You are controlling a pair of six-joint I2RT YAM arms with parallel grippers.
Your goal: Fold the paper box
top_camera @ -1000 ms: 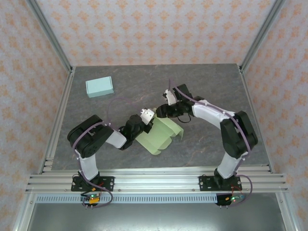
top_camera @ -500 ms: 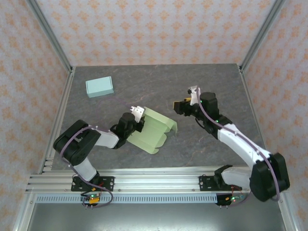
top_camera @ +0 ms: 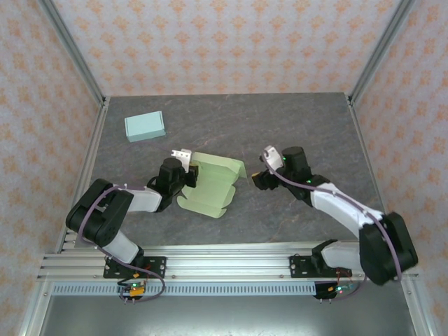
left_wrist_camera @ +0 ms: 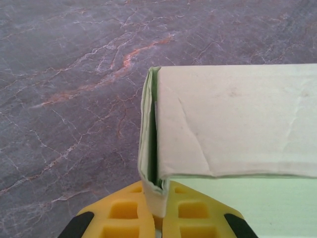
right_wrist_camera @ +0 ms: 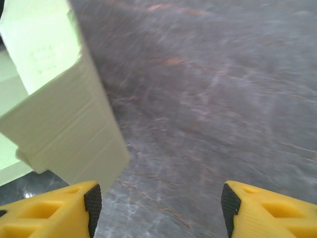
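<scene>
Left arm: elbow folded back toward the near left corner, forearm low and running right along the worktop (top_camera: 294,126). Left claw (top_camera: 186,178) clamped tight on the left edge of the box (top_camera: 213,189). From the left wrist, both yellow fingers (left_wrist_camera: 124,218) pinch a doubled fold of green card, with a thin dark gap between the layers just above the pinch.

Right arm: elbow out by the near right corner, forearm angled up and left toward mid-worktop. Right claw (top_camera: 256,179) spread wide, nothing between its fingers, just beside the box's right corner. From the right wrist, a pale green panel stands over the left finger (right_wrist_camera: 59,208). The picture is blurred and I cannot tell whether they touch.

Box: light green, partly folded, a little left of the worktop's centre, between the two claws. Its far panel is raised, and its near part lies flat with a scalloped edge toward the near side. I cannot see into the fold.

Blue box (top_camera: 145,127): closed, flat, near the far left corner, well apart from both arms.
</scene>
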